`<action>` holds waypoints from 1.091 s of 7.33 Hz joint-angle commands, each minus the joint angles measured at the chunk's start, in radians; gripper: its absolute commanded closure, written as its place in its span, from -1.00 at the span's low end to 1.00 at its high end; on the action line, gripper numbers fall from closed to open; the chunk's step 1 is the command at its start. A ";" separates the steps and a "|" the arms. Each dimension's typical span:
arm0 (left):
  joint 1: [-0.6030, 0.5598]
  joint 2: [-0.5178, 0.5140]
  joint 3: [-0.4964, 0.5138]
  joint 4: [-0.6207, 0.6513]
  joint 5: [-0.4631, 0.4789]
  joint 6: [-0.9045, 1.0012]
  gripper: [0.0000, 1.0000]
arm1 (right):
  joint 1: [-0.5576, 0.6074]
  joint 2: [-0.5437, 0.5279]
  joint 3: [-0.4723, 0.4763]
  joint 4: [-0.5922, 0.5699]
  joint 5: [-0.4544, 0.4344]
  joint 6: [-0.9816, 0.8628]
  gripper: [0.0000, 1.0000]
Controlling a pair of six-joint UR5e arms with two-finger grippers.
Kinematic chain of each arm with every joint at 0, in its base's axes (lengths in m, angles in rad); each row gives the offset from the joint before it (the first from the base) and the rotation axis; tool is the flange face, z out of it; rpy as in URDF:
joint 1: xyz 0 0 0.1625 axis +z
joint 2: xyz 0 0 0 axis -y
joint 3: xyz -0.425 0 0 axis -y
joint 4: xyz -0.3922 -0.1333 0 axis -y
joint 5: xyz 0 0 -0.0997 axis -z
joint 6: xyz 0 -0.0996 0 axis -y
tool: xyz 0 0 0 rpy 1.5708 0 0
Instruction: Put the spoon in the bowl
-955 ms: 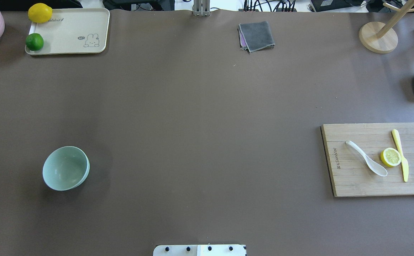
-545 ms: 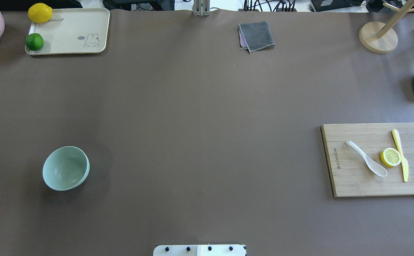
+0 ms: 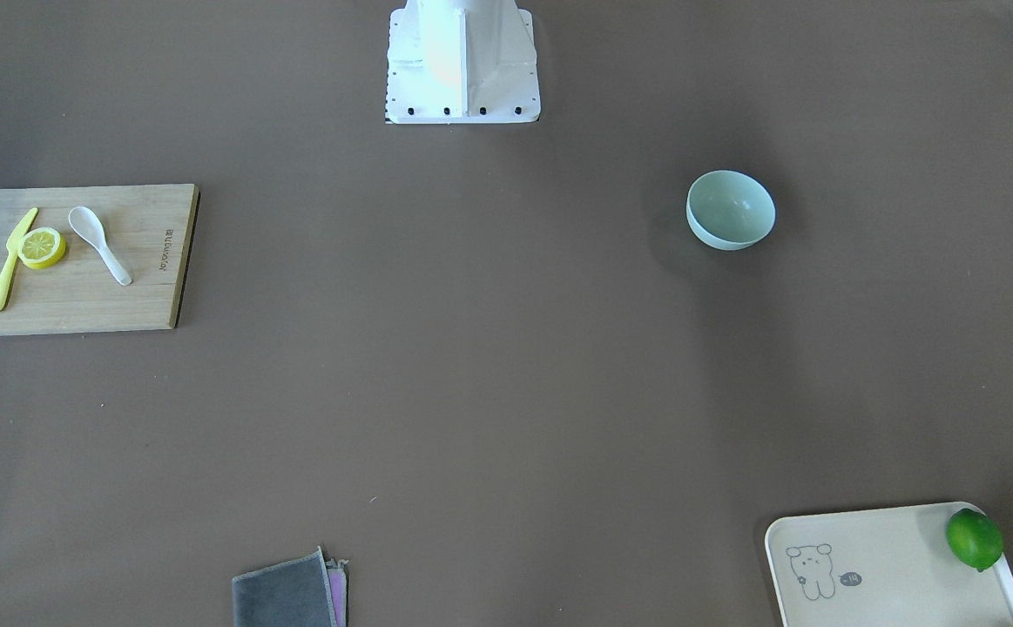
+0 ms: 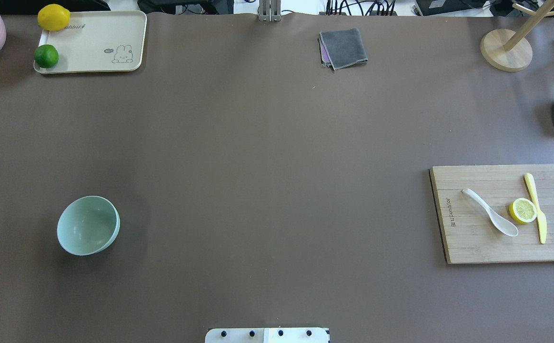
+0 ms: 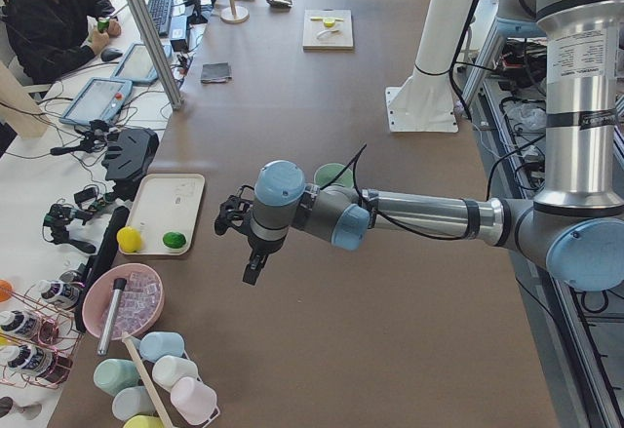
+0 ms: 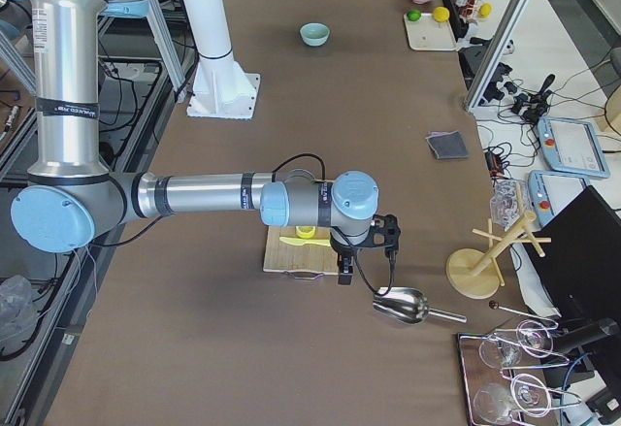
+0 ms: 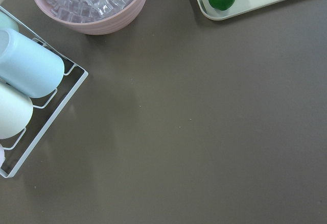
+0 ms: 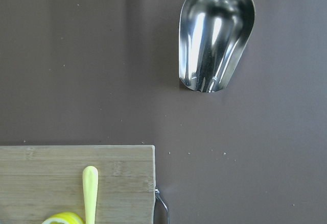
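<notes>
The white spoon (image 4: 491,212) lies on a wooden cutting board (image 4: 472,243) at the right of the table, next to a lemon slice (image 4: 523,210) and a yellow knife (image 4: 536,207). It also shows in the front-facing view (image 3: 100,245). The mint-green bowl (image 4: 87,226) stands empty and upright at the near left, also in the front-facing view (image 3: 730,210). My left gripper (image 5: 252,268) hangs above the table's left end, far from the bowl. My right gripper (image 6: 342,273) hangs over the board's outer edge. I cannot tell whether either is open or shut.
A cream tray (image 4: 96,40) with a lemon (image 4: 53,17) and a lime (image 4: 46,55) sits far left, beside a pink bowl of ice (image 7: 92,2). A grey cloth (image 4: 343,48) lies at the far middle. A metal scoop (image 8: 214,35) and a wooden stand (image 4: 506,50) are far right.
</notes>
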 commanded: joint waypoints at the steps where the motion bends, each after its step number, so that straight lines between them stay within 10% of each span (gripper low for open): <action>1: -0.001 0.013 -0.002 0.001 -0.006 0.000 -0.96 | 0.000 0.013 0.004 -0.001 -0.003 0.002 -1.00; 8: -0.004 0.080 -0.016 -0.008 -0.005 0.001 -0.96 | 0.000 0.014 0.005 0.001 0.003 0.011 -1.00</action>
